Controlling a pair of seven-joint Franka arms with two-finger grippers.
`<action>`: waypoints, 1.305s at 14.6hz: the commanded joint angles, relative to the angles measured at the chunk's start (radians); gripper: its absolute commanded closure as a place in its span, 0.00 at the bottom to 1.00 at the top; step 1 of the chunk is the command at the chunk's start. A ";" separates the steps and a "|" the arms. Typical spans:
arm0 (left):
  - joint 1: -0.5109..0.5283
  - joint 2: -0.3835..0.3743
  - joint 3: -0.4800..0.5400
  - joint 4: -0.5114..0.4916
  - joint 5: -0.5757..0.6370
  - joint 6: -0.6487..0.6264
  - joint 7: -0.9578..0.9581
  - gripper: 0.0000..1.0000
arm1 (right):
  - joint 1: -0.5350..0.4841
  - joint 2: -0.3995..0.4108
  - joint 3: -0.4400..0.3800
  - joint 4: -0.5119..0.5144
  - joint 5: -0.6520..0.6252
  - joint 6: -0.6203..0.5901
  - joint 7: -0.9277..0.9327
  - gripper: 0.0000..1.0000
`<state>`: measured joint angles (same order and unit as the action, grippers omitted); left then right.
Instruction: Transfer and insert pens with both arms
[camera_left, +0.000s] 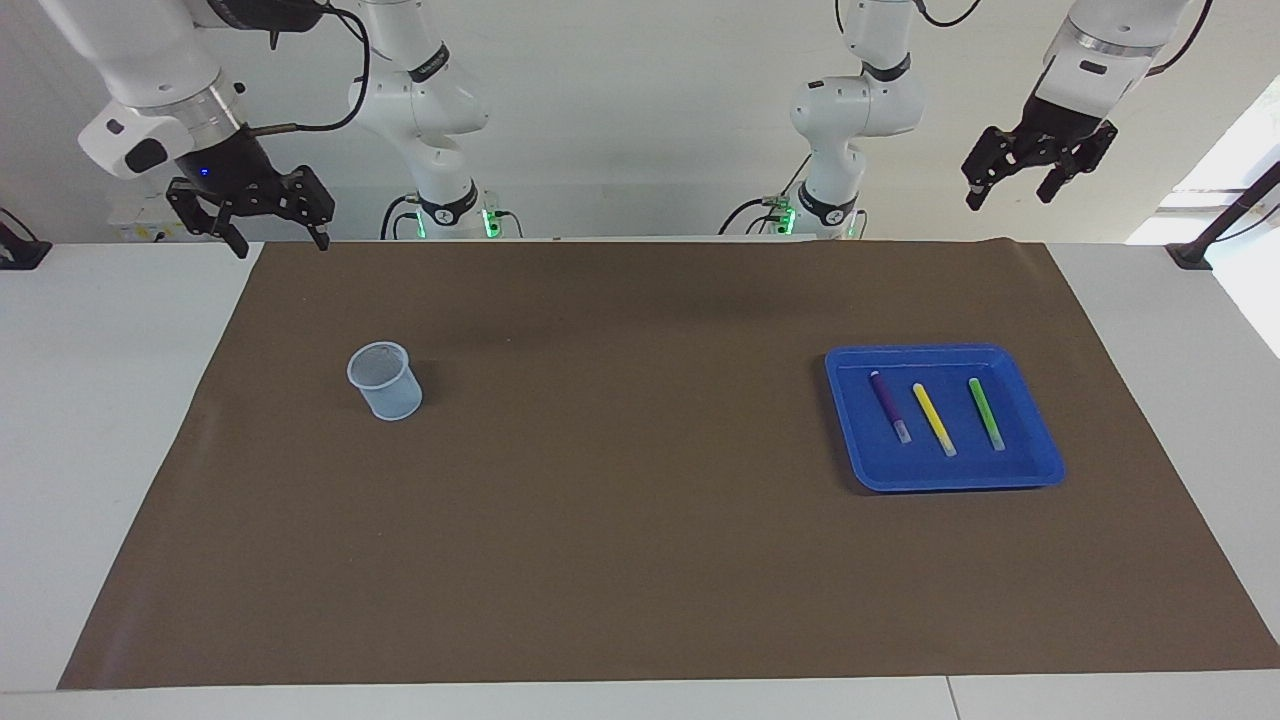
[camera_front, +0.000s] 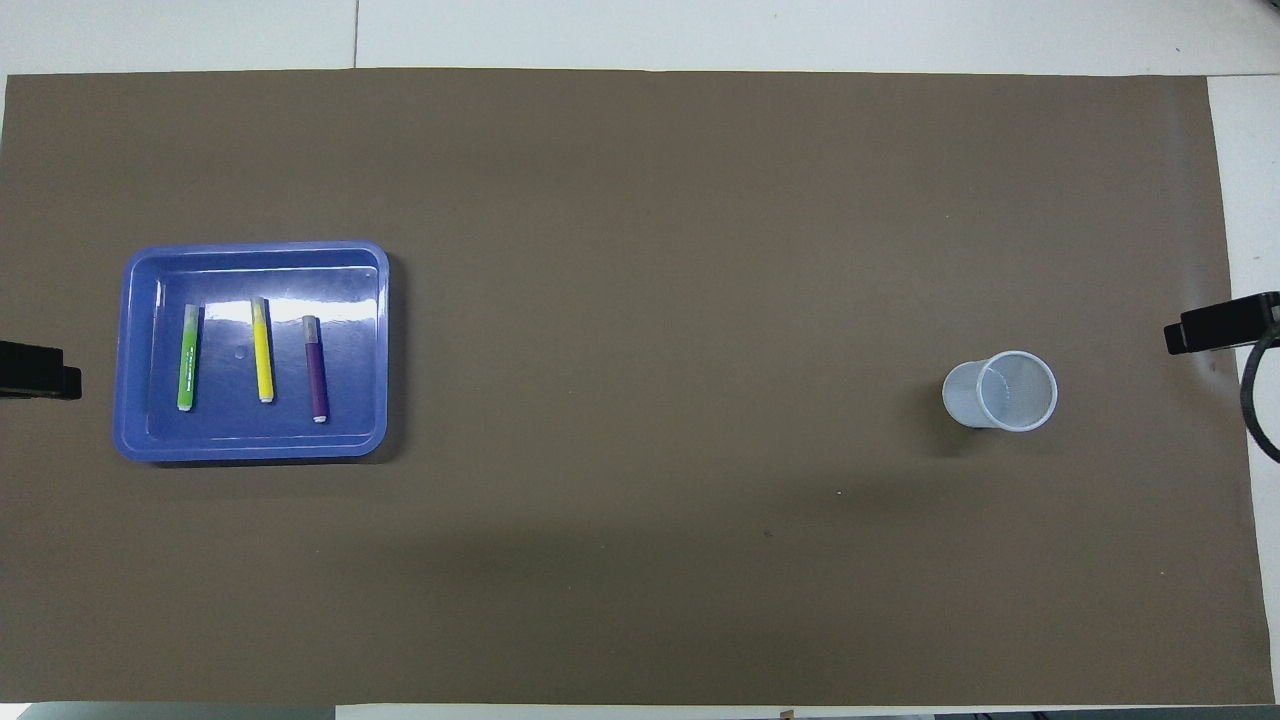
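Both arms wait raised at the desk's robot edge, left gripper (camera_left: 1022, 185) and right gripper (camera_left: 262, 220) with jaws wide and empty. Purple pen (camera_left: 888, 406), yellow pen (camera_left: 933, 419) and green pen (camera_left: 986, 413) lie side by side in the shallow blue plastic tray (camera_left: 1040, 455) at the left arm's end. The left should probably drop squarely across one barrel, clear of its neighbours, for the pale plastic cup (camera_left: 385, 381).

2 white arms (camera_left: 430, 100), black cables

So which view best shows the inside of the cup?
The overhead view: it looks almost straight down into the cup, showing its bottom with nothing in it. The facing view shows mostly its outer wall and rim.
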<state>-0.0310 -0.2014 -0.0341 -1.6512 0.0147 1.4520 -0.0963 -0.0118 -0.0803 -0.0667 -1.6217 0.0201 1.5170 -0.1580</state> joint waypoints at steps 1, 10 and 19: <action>0.000 -0.013 -0.001 -0.001 0.011 -0.018 -0.003 0.00 | -0.010 -0.003 0.007 -0.003 0.014 -0.015 0.021 0.00; 0.002 -0.013 -0.001 -0.002 0.011 -0.018 -0.003 0.00 | -0.014 -0.010 0.007 -0.006 0.014 -0.070 0.011 0.00; 0.000 -0.013 -0.001 -0.001 0.011 -0.018 -0.003 0.00 | -0.019 -0.013 -0.002 -0.009 0.138 -0.113 -0.028 0.00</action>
<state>-0.0310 -0.2014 -0.0341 -1.6512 0.0147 1.4520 -0.0963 -0.0202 -0.0828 -0.0716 -1.6223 0.1297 1.4147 -0.1630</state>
